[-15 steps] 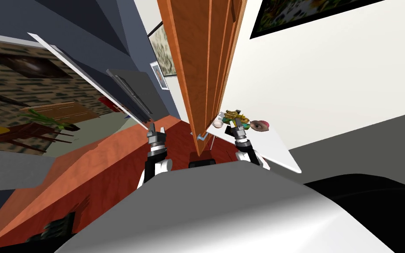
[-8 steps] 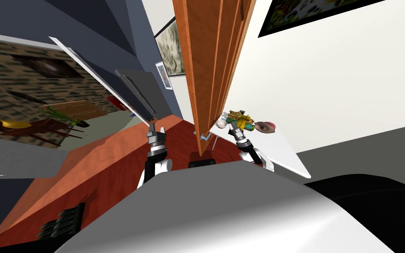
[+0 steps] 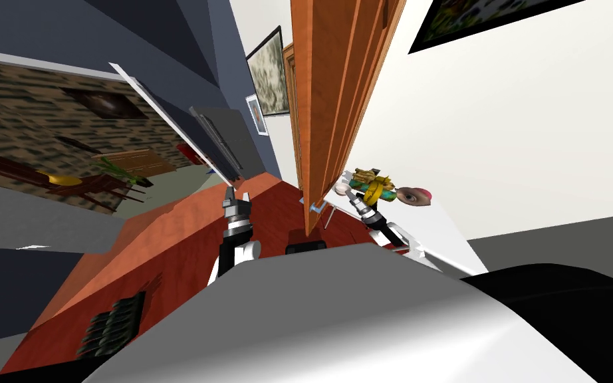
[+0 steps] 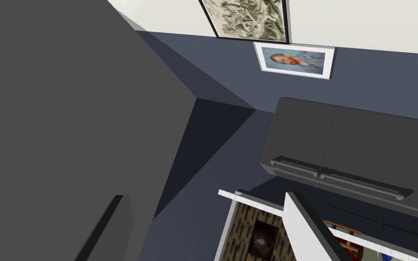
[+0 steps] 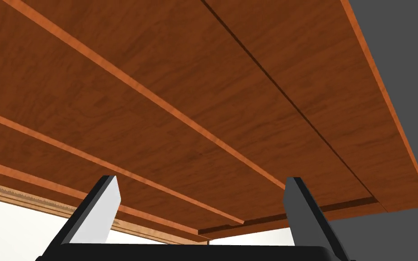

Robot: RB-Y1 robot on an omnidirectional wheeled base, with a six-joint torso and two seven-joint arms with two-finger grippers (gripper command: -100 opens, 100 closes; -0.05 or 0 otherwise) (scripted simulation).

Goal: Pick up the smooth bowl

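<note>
A small pale bowl (image 3: pixel 342 189) sits at the near corner of a white table (image 3: pixel 446 234), right beside the edge of a tall orange-brown wooden panel (image 3: pixel 328 100). My right gripper (image 3: pixel 357 195) hovers just to the bowl's right, in front of a yellow-green object (image 3: pixel 373 183). In the right wrist view this gripper (image 5: pixel 203 205) is open with nothing between its fingers, and it faces the wooden panel (image 5: pixel 194 99). My left gripper (image 3: pixel 237 197) is raised over the reddish-brown floor, away from the table. Its fingers (image 4: pixel 304 222) stand apart and hold nothing.
A pink and brown object (image 3: pixel 415 196) lies on the table beyond the yellow-green one. The wooden panel rises close on the bowl's left. A dark grey cabinet (image 3: pixel 222 136) stands against the blue-grey wall ahead on the left. The white wall lies behind the table.
My view has swung, so the table and wooden panel sit further right in the picture. My right hand has stayed close to the bowl. The left arm has not moved.
</note>
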